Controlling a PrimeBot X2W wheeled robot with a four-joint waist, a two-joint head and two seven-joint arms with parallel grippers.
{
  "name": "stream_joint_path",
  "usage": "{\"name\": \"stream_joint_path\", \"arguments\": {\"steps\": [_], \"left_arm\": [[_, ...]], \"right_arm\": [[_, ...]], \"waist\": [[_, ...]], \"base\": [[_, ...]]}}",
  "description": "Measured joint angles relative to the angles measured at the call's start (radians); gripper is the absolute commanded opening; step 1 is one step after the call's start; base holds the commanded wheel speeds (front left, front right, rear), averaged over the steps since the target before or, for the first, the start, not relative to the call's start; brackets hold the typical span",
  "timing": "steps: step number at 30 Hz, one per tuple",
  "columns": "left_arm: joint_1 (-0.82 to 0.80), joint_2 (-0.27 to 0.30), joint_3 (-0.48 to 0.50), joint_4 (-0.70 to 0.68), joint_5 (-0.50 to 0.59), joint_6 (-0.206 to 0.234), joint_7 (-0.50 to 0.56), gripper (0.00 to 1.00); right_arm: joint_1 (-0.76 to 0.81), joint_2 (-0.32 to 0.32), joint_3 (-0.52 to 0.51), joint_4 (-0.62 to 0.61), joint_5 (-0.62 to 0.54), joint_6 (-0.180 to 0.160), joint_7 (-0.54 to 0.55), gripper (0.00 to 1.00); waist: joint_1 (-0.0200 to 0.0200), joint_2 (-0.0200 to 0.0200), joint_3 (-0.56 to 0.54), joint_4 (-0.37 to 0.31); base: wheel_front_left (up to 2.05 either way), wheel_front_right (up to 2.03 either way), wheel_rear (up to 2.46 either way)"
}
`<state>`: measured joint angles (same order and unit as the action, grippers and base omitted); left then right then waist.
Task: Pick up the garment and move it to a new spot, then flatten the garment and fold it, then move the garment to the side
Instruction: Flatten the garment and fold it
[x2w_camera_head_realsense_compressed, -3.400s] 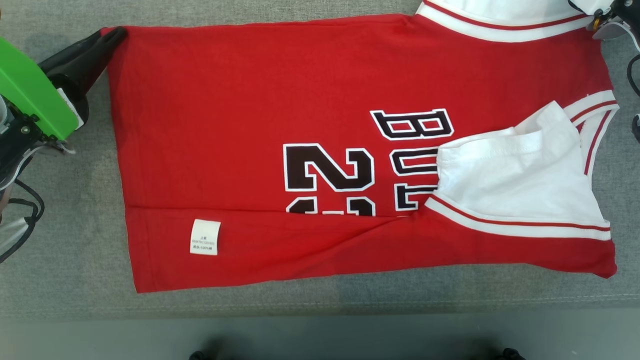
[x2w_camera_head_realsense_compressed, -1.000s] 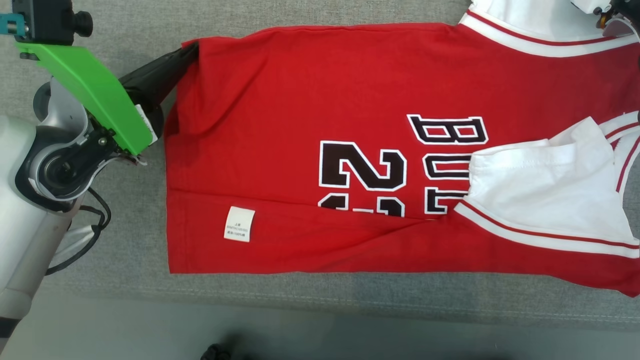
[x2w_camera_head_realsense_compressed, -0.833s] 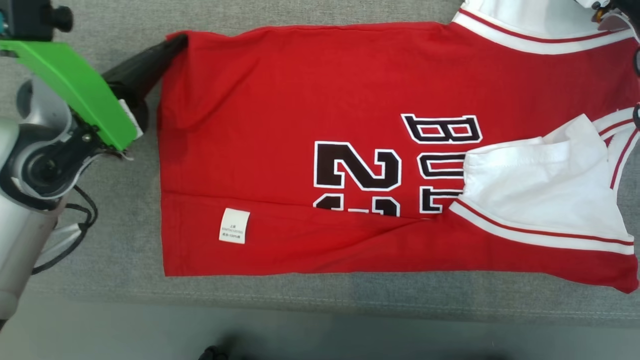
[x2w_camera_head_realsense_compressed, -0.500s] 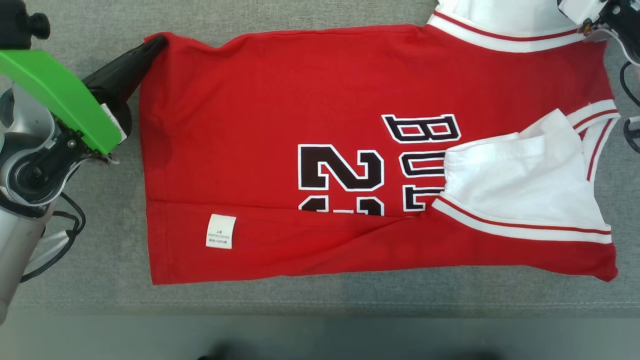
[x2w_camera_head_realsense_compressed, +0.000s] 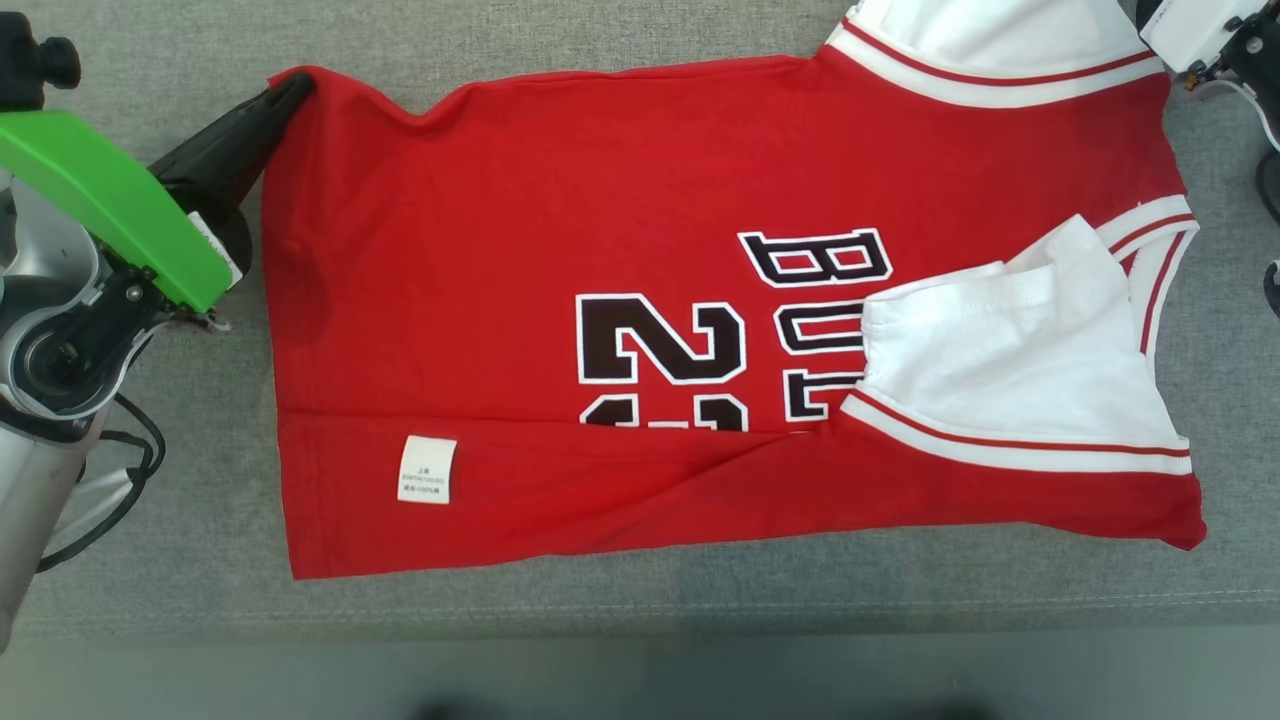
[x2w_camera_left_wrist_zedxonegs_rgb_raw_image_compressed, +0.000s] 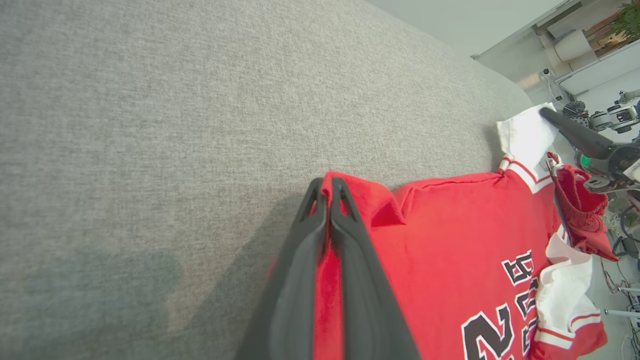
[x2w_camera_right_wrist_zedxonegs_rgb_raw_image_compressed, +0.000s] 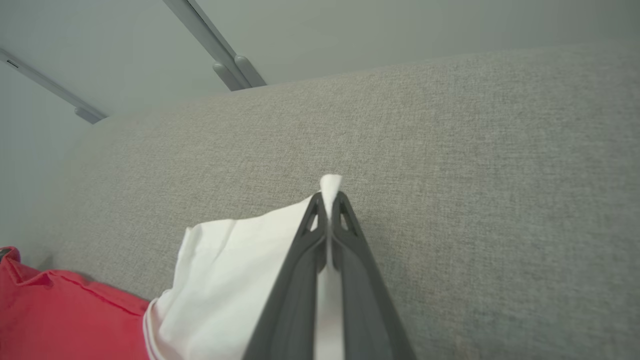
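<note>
left pincer (x2w_camera_left_wrist_zedxonegs_rgb_raw_image_compressed: 330, 187) pinching jersey (x2w_camera_head_realsense_compressed: 560, 200) hem corner, right pincer (x2w_camera_right_wrist_zedxonegs_rgb_raw_image_compressed: 330, 200) pinching sleeve tip (x2w_camera_right_wrist_zedxonegs_rgb_raw_image_compressed: 331, 182); bare grey surface (x2w_camera_head_realsense_compressed: 150, 520) around, white flap (x2w_camera_head_realsense_compressed: 1000, 350) covering lettering (x2w_camera_head_realsense_compressed: 815, 330).

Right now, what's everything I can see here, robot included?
jersey: one, red with white trim and black print, spread on the surface
label: one, white, on the jersey's folded near edge, at left
surface: one, grey fabric, under the jersey
bracket: one, green, on the left arm
left claw: one, dark, shut on the jersey's far left corner
right claw: one, dark, shut on the jersey's white far right corner
</note>
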<state>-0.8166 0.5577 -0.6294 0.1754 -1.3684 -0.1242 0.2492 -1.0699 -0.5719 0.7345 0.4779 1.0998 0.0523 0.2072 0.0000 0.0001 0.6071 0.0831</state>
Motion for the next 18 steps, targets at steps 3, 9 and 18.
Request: {"name": "stream_joint_path", "arguments": {"steps": [3, 9, 18], "left_arm": [[0.007, 0.0, 0.003, 0.005, 0.0, 0.0, -0.017, 0.0], [0.036, 0.001, 0.006, 0.017, 0.003, 0.0, -0.042, 0.0], [0.065, 0.001, 0.003, 0.027, 0.002, 0.0, -0.067, 0.0]], "right_arm": [[0.014, 0.0, -0.005, -0.012, 0.002, 0.0, -0.015, 0.0], [0.053, -0.001, -0.006, -0.024, 0.009, 0.009, -0.037, 0.0], [0.078, -0.025, -0.017, -0.036, 0.011, 0.009, -0.058, 0.0]], "waist": [[0.0, 0.0, -0.004, 0.0], [0.0, 0.0, -0.022, 0.001], [0.0, 0.0, -0.058, 0.001]], "base": [[0.0, 0.0, 0.0], [0.0, 0.0, 0.0], [0.0, 0.0, 0.0]]}}
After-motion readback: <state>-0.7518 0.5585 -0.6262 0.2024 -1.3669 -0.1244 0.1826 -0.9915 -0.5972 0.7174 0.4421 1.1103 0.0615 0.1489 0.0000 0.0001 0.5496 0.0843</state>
